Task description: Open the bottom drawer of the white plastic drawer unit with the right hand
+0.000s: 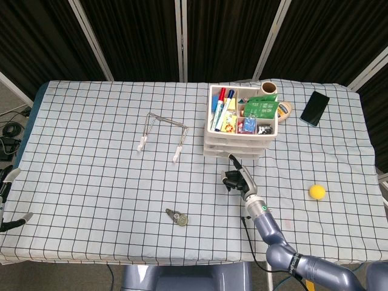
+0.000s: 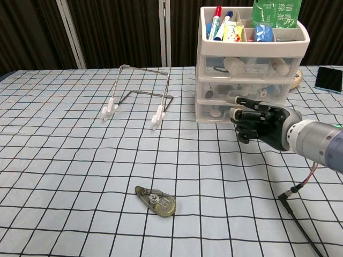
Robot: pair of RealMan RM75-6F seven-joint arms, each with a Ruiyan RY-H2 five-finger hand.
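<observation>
- Head view: the white plastic drawer unit point(image 1: 240, 130) stands at the far right-centre of the checked tablecloth point(image 1: 97, 182), its top tray holding markers and packets.
- The right hand point(image 1: 234, 177) sits just in front of the unit's bottom drawer point(image 1: 233, 153); whether it touches cannot be told from here.
- The left hand point(image 1: 7, 200) shows only at the frame's left edge; its fingers are spread wide.
- Chest view: the right hand point(image 2: 257, 123) has its fingers curled in, holding nothing, fingertips point(image 2: 234, 112) level with the closed bottom drawer point(image 2: 217, 112), just before its front.
- A correction tape dispenser point(image 2: 156, 201) lies well apart on the near cloth; a wire stand point(image 2: 138, 97) is left of the unit.
</observation>
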